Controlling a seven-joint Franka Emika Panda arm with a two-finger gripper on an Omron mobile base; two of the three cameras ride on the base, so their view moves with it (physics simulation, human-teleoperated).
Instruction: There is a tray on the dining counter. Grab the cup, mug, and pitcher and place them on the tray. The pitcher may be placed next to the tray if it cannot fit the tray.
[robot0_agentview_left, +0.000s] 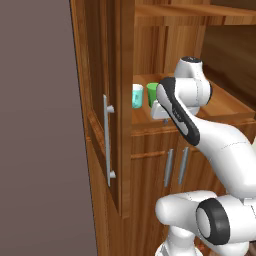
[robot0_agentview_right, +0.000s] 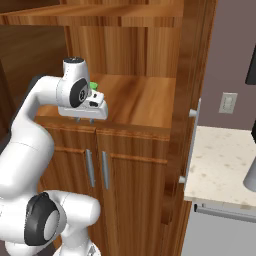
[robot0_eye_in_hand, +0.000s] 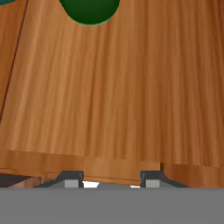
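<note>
Gripper (robot0_eye_in_hand: 112, 180): pointing down over the front edge of the wooden shelf; in the hand view the two finger tips stand apart with only bare wood between them, nothing held.
Fingers (robot0_agentview_right: 78, 119): short dark tips under the white hand, just above the shelf's front lip.
Wooden shelf (robot0_agentview_right: 135, 102): open niche in a tall wooden cabinet, above a pair of doors.
Cup (robot0_agentview_left: 152, 94): green, handle-less, upright on the shelf behind the hand and partly hidden by the arm; in the hand view its rounded green body lies at the top edge, well ahead of the finger tips.
Mug (robot0_agentview_left: 137, 96): pale teal, upright, just beside the cup on its left, towards the open cabinet door (robot0_agentview_left: 102, 100).
Door handles (robot0_agentview_right: 97, 169): two grey vertical bars on the lower doors.
Speckled counter (robot0_agentview_right: 225, 165): beige stone top to the right of the cabinet.
</note>
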